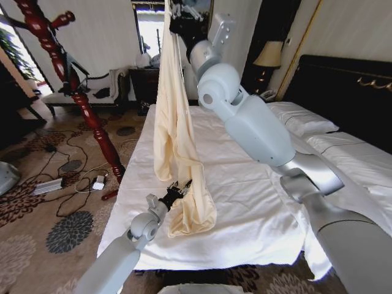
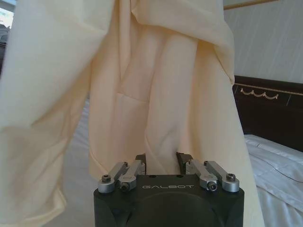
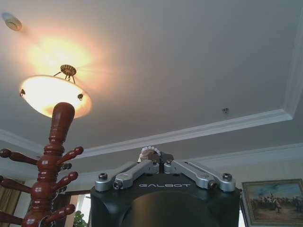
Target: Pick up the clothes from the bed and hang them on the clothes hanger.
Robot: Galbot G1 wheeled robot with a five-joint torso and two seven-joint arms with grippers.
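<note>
The right arm reaches up and forward from the shoulder, elbow bent, forearm rising to the top of the head view. The right gripper (image 1: 177, 23) is held high there, pointing at the ceiling; in its wrist view its fingers (image 3: 150, 155) are drawn together on a small fold of pale cloth, so it grips the shirt (image 1: 176, 131) near its top. The shirt hangs from it in a long drape, its lower end bunched on the duvet of the bed (image 1: 239, 202) near the foot edge.

The left arm stretches low and forward over the foot corner of the bed, and the left gripper (image 1: 177, 190) is against the lower part of the hanging shirt. In its wrist view the fingers (image 2: 141, 162) stand apart with a fold of shirt (image 2: 156, 94) between or just beyond them; whether they pinch it cannot be told.

The coat stand (image 1: 72, 79) stands on the carpet to the left of the bed, well apart from the shirt, with open floor and loose cables round its foot. From the right wrist its top and pegs (image 3: 49, 179) rise beside the gripper, under a ceiling lamp (image 3: 49, 94).
</note>
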